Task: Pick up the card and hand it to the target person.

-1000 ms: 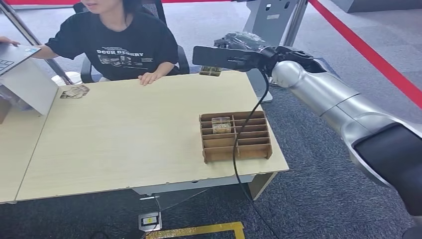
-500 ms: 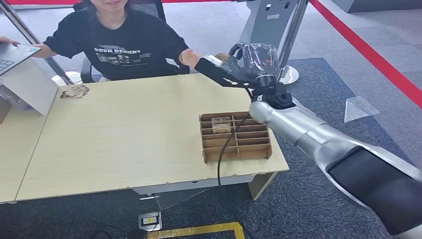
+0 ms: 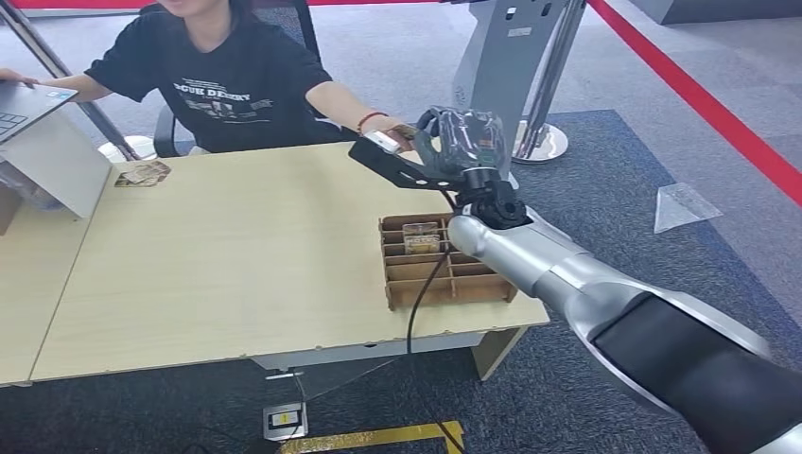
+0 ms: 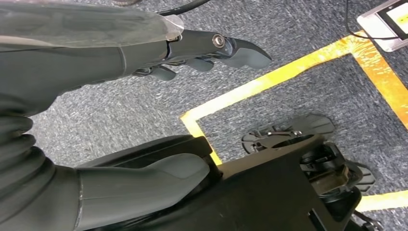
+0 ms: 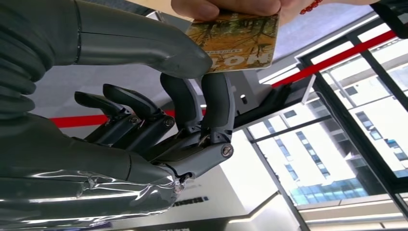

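Observation:
The card (image 5: pixel 239 41), printed in autumn colours, is pinched between the thumb and dark fingers of my right hand (image 5: pixel 144 130). A person's fingers (image 5: pixel 226 6) grip the card's other edge at the same moment. In the head view my right hand (image 3: pixel 456 142) is raised over the far right part of the table, meeting the outstretched hand (image 3: pixel 395 132) of the seated person in a black T-shirt (image 3: pixel 227 80). My left hand (image 4: pixel 144 96) hangs over the carpet with its fingers apart, holding nothing.
A wooden slotted card box (image 3: pixel 473 274) with cards (image 3: pixel 420 236) in it stands on the table (image 3: pixel 236 255) below my right arm. Another card (image 3: pixel 142 173) lies at the table's far left, beside a laptop (image 3: pixel 24 104). A grey stand (image 3: pixel 515 57) rises behind.
My right hand has turned almost in place, near the seated person. The person has stretched an arm out and taken hold of the card that my right hand pinches.

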Controlling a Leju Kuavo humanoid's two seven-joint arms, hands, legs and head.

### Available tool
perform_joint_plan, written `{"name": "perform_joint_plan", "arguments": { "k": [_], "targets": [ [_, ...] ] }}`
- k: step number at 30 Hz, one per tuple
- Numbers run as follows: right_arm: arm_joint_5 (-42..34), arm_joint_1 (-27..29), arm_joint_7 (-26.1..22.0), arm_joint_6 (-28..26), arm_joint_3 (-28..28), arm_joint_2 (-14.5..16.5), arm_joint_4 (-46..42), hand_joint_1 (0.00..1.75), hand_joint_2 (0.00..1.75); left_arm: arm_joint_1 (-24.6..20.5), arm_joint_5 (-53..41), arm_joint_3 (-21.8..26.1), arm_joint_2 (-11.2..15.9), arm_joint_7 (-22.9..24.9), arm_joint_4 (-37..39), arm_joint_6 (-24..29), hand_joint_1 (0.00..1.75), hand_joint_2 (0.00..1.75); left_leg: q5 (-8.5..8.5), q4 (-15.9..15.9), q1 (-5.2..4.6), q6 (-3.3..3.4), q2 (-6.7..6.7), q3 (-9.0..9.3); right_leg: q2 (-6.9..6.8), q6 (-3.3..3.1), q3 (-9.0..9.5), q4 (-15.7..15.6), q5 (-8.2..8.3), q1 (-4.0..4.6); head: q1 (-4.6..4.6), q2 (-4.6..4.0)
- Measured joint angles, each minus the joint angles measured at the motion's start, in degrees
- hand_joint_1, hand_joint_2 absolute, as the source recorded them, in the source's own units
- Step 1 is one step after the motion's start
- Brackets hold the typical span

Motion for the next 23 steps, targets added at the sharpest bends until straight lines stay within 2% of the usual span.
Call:
{"name": "perform_joint_plan", "arguments": {
  "k": [1,5,11,15,18,22,23],
  "targets": [
    [0.0,0.0,-0.2,0.0,-0.2,0.3,0.3,1.75,1.75,0.0,0.1,0.0,0.0,0.0,0.0,0.1,0.00,1.75,0.00,0.0,0.00,0.00,0.00,0.00,0.00,0.00,0.00,0.0,0.00,0.00,0.00,0.00],
    [-0.8,-0.1,-1.5,2.2,-0.6,1.6,1.5,0.01,1.75,0.1,0.5,0.0,0.0,-0.2,0.0,0.4,0.00,1.75,0.00,0.0,0.00,0.00,0.00,0.00,0.01,0.00,0.00,0.0,0.00,0.00,0.00,0.00],
    [-5.3,-2.0,-4.7,16.3,-1.2,2.5,2.4,0.00,1.75,0.3,1.7,0.0,0.0,-0.9,0.0,0.6,0.00,1.75,0.04,0.0,0.00,0.00,-0.01,0.00,-0.01,0.00,-0.01,0.0,0.00,0.00,0.00,0.00],
    [-8.0,-3.6,-3.7,25.6,-1.9,1.6,0.0,0.00,1.75,0.7,2.2,0.0,0.2,-1.1,0.0,0.6,0.00,1.75,0.04,0.0,-0.01,0.00,0.01,0.03,0.02,0.00,-0.02,0.0,0.01,0.00,-0.01,0.00],
    [-10.8,-3.1,1.1,31.9,-2.1,-1.5,-5.9,0.00,1.75,1.0,2.7,0.0,0.4,-1.5,0.0,0.5,0.00,1.75,0.04,0.1,-0.03,0.00,0.00,0.06,0.00,0.00,-0.04,0.0,0.01,0.00,-0.01,0.00],
    [-13.5,-0.1,7.3,38.3,-3.3,-8.6,-19.2,0.00,1.75,1.3,2.9,0.0,0.8,-2.1,0.0,0.1,0.00,1.75,0.03,0.1,-0.03,0.01,-0.05,0.03,-0.08,0.01,0.00,-0.1,0.00,0.00,0.02,0.00],
    [-13.8,0.4,7.9,39.0,-3.6,-9.6,-20.8,0.00,1.75,1.3,2.9,0.0,0.8,-2.2,0.0,0.0,0.00,1.75,0.03,0.1,-0.04,0.01,-0.05,0.03,-0.07,0.01,0.01,-0.1,0.00,0.00,0.02,0.00]
  ]
}}
